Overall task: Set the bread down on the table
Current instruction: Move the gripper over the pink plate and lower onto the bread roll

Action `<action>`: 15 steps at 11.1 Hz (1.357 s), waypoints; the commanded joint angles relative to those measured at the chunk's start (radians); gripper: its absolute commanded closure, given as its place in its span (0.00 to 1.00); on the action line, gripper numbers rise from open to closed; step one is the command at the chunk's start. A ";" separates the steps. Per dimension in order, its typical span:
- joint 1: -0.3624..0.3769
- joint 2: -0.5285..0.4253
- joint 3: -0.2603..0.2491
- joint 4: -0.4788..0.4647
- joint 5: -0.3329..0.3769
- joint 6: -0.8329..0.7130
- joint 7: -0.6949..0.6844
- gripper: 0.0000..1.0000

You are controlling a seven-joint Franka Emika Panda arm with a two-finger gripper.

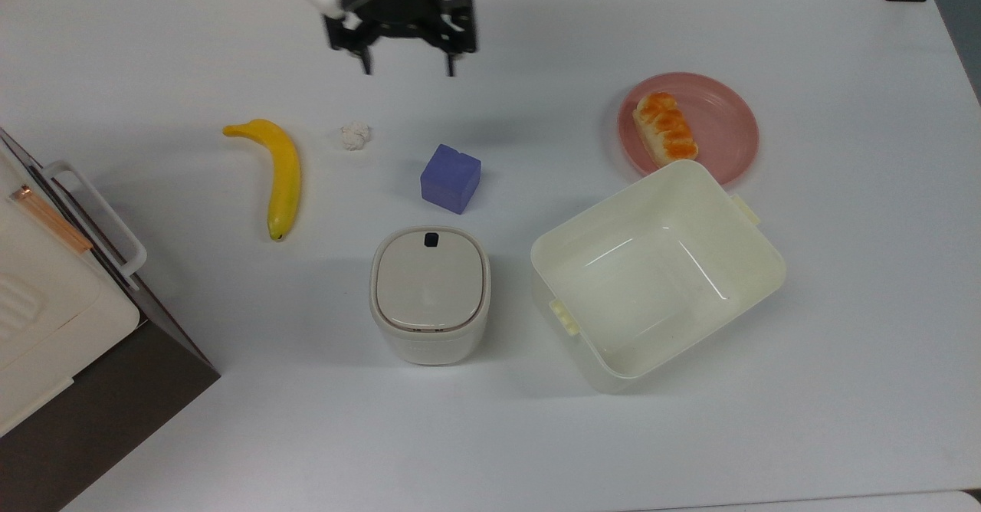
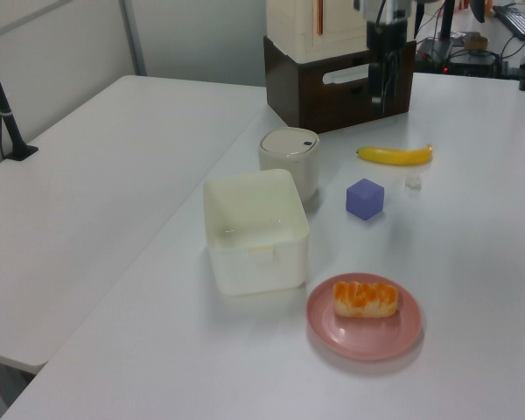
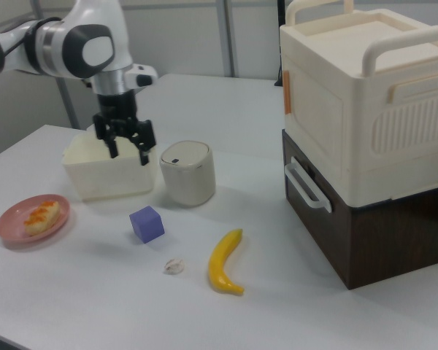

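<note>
End effector [image 1: 408, 58] at top centre of the top view, fingers spread and holding nothing, hanging above the worktop [image 1: 843, 267]; in the right view, upper left, poised in the air in front of the cream tub [image 3: 109, 171].

Below it in the top view, left of centre: small white lumpy ball [image 1: 354, 136], purple cube [image 1: 451, 178], yellow banana [image 1: 280, 175] further left. Lower centre: lidded cream bin [image 1: 430, 291] with a dark button on the lid. Right of centre: open tub, nothing inside, its upper corner overlapping the edge of the pink plate [image 1: 716, 117] as seen from above.

Bread [image 1: 664, 128] lying on that plate at upper right of the top view, well apart from the end effector; in the left view, lower right, resting flat on the plate's centre; in the right view, far left edge. Orange glazed top facing up.

Lower left corner of the top view: cream case stacked on a dark brown cabinet [image 3: 365, 226], large at right in the right view.

Task judged barely under way: bread not yet gripped, not yet lifted, nothing moved onto the worktop. Left to do, by this reading: crossing to the plate, closing on the loaf, lifting it off, setting it on bare white surface.

No brand, label or legible writing anywhere.
</note>
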 commanded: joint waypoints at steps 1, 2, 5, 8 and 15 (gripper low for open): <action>0.106 0.003 0.051 -0.021 0.046 0.019 0.037 0.05; 0.177 0.009 0.045 -0.027 0.051 0.022 0.068 0.05; 0.322 0.068 0.085 -0.099 0.031 0.190 0.251 0.06; 0.441 0.171 0.079 -0.097 0.006 0.261 0.322 0.08; 0.502 0.299 0.077 -0.082 -0.086 0.327 0.427 0.13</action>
